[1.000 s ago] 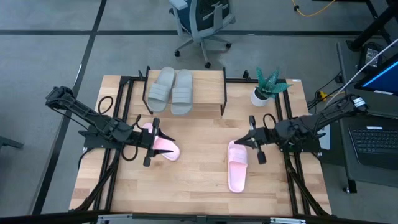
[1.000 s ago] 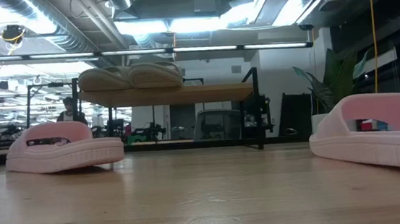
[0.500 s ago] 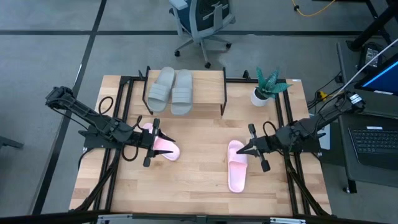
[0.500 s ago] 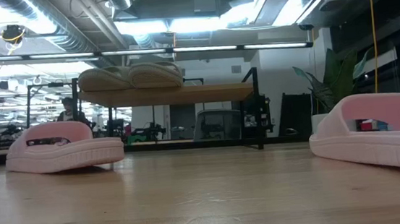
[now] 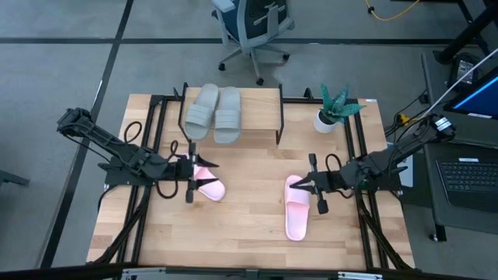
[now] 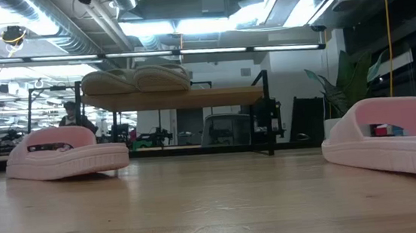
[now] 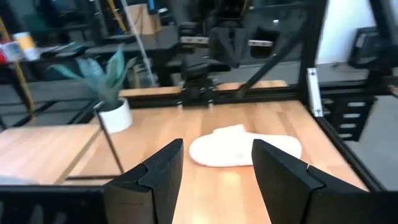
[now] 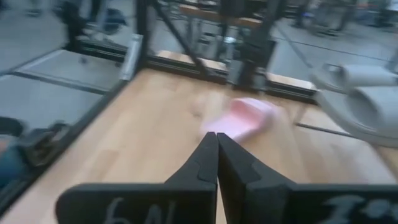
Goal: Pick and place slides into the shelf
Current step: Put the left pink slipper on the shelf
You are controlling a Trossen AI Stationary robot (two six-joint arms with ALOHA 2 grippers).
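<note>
Slides so far: 2 grey-green slides sit side by side on the shelf at the far edge of the table. 2 pink ones are down on the table. Left gripper hovers over the left pink slide, fingers partly open, gripping nothing. Right gripper is at the top end of the right pink slide, fingers pressed together, empty. Potted plant sits beside the shelf.
</note>
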